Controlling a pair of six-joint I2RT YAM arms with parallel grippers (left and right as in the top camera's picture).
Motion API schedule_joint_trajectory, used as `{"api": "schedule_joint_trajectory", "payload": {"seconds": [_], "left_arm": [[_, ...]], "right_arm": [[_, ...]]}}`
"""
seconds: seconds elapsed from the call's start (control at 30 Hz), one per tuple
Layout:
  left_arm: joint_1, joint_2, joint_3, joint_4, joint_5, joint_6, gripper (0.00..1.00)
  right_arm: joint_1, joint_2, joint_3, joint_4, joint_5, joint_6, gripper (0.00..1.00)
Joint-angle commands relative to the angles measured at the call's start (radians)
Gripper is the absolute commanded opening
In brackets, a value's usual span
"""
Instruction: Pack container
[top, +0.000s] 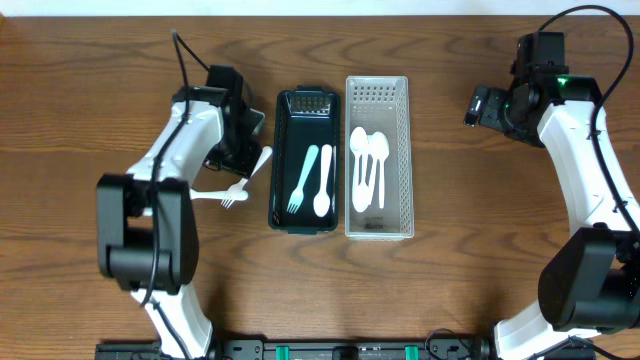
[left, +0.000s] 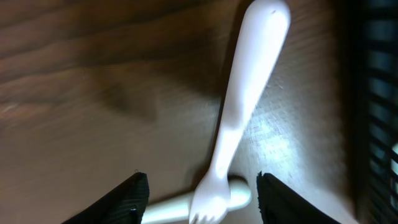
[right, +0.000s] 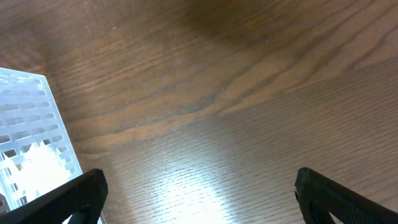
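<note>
A dark rectangular tray (top: 288, 130) lies in the middle of the wooden table (top: 470, 250), its long sides running from the far edge toward the near edge. Inside it a pale mint-green fork (top: 303, 182) and a white spoon (top: 323, 182) lie side by side, handles toward the far edge, tines and bowl toward the near edge.

Just beside the tray, on its right, stands a white perforated basket (top: 380, 98) lying the same way. It holds a small cluster of white spoons (top: 368, 160); two bowls point to the far edge. The exact count is hard to tell because they overlap.

Two white forks lie loose on the table left of the tray. The loose fork (top: 259, 162) (left: 244, 106) is just beside the tray's left wall. In the left wrist view its tines rest across the handle end of the second fork (top: 222, 194) (left: 177, 204), which lies nearer the left edge.

The left gripper (top: 240, 152) (left: 202, 198) hangs low over the loose fork. Its fingers (left: 127, 200) are spread to either side of the tines and grasp nothing.

The right gripper (top: 478, 105) (right: 199, 193) is near the far right corner, well apart from the basket. Its fingers (right: 74, 198) are wide apart and empty over bare wood.
</note>
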Motion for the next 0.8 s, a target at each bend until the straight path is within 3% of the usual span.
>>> {"api": "schedule_joint_trajectory", "payload": {"seconds": [0.0,0.2,0.33,0.37,0.4,0.43,0.67,0.77], "left_arm": [[-0.002,0.036,-0.004,0.012,0.018,0.045,0.58],[-0.002,0.072,-0.004,0.044,0.018,0.042,0.57],[-0.002,0.099,-0.004,0.042,0.018,0.042,0.48],[-0.002,0.105,-0.004,0.040,0.019,0.042,0.41],[-0.003,0.109,-0.004,0.039,0.019,0.042,0.28],[-0.005,0.114,-0.004,0.037,0.022,0.042,0.22],[-0.035,0.114,-0.014,0.026,0.021,0.046,0.25],[-0.037,0.114,-0.026,0.041,0.020,0.049,0.19]], "right_arm": [[-0.005,-0.010,0.016,-0.001,-0.001,-0.003,0.99],[-0.005,-0.010,0.016,-0.001,-0.001,-0.003,0.99],[-0.005,-0.010,0.016,-0.001,-0.001,-0.003,0.99],[-0.005,-0.010,0.016,-0.001,-0.001,-0.003,0.99],[-0.005,-0.010,0.016,-0.001,-0.001,-0.003,0.99],[-0.005,-0.010,0.016,-0.001,-0.001,-0.003,0.99],[-0.005,-0.010,0.016,-0.001,-0.001,-0.002,0.99],[-0.005,-0.010,0.016,-0.001,-0.001,-0.002,0.99]]}}
